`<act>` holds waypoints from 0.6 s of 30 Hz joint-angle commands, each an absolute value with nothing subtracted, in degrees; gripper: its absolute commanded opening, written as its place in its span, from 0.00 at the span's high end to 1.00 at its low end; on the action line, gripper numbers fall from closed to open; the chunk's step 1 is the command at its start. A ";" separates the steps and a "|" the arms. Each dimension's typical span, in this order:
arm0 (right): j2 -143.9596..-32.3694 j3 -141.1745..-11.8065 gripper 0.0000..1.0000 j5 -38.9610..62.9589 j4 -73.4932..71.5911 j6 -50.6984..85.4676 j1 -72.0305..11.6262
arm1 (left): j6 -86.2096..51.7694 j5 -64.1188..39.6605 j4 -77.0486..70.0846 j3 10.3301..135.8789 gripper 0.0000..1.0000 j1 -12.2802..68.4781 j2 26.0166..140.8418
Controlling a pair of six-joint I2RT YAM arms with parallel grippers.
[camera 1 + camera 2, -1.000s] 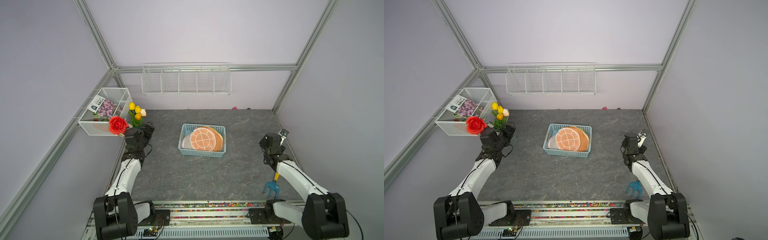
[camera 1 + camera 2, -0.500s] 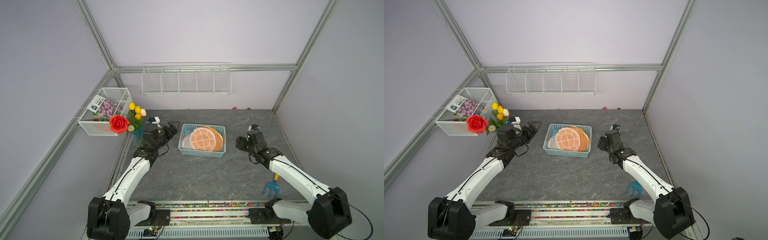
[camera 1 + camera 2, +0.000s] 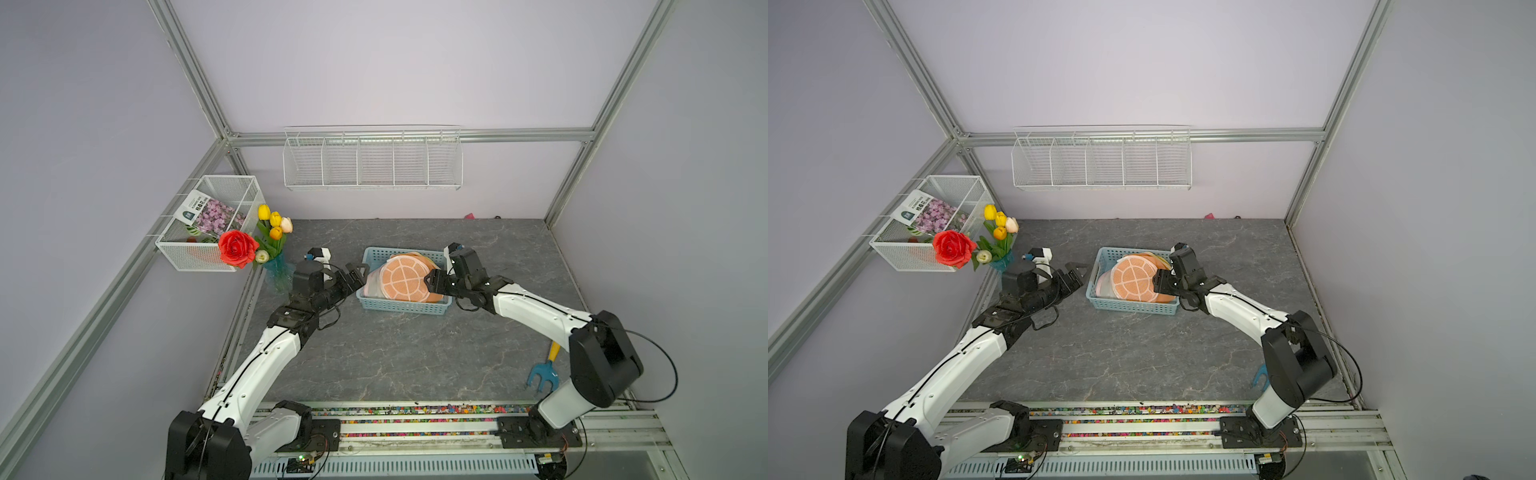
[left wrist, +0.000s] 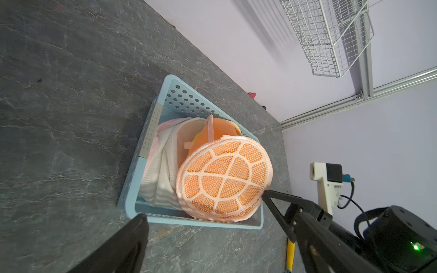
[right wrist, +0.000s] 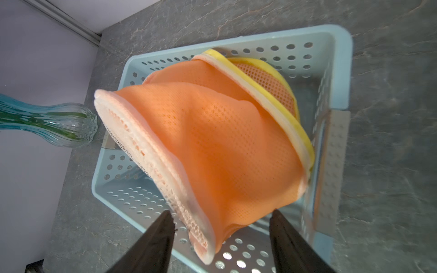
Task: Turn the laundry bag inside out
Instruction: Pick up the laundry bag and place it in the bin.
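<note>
The left hand is spread as wide as it goes and grasps nothing. It hovers just beside the left end of the light blue perforated plastic basket, touching neither it nor its contents (the top right view shows the gap).

The right hand is at the basket's other end. Its dark fingers are partly parted and straddle the edge of the orange mesh laundry bag. In the right wrist view the fabric fills the space between the two fingers. In the left wrist view one fingertip meets the bag's rim. Whether the hand already pinches the cloth or only brackets it, I cannot tell.

The laundry bag lies inside the basket, which stands on the grey marbled counter. It is a soft, crumpled cylinder. Its round end panel is honeycomb net crossed by pale pink ribs and is tilted upward. The fine-mesh orange side wall sags behind the panel. The bag rests against a white mesh bag and a yellow-rimmed bag (both also in the basket).
</note>
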State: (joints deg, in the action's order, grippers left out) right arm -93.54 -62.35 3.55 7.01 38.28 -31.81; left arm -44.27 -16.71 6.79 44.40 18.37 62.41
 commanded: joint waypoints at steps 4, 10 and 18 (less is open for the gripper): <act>-96.05 -62.39 0.38 7.19 1.04 41.23 -32.34 | -41.09 -17.40 9.78 43.35 0.00 19.14 60.26; -99.35 -62.37 0.50 9.11 -1.46 42.45 -32.61 | -38.65 -14.67 11.68 43.76 0.01 22.74 59.68; -97.05 -65.96 1.00 10.49 1.15 45.05 -32.61 | -35.87 -9.65 15.58 46.60 0.01 26.30 59.92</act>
State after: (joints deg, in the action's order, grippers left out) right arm -99.13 -63.11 9.26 0.03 43.81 -32.29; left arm -38.44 -12.71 13.08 44.07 25.28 60.47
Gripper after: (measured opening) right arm 0.056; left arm 0.987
